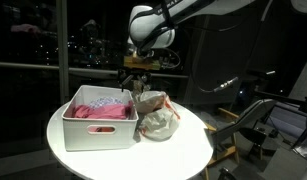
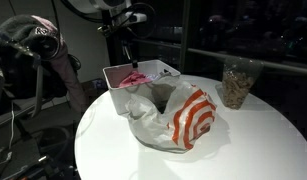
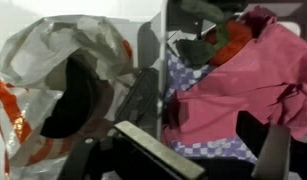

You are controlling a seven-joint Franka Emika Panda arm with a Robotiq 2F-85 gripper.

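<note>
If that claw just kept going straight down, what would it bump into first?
Probably the rim of the white bin, between the pink cloth and the plastic bag; depth is hard to judge.

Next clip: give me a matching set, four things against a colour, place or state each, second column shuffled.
1 bin
2 cloth
3 bag
4 jaws

A pink, heaped
B open, above the bin
C white with red rings, beside the bin
D white box on the table

Pairs: 1-D, 2-A, 3-C, 4-B
</note>
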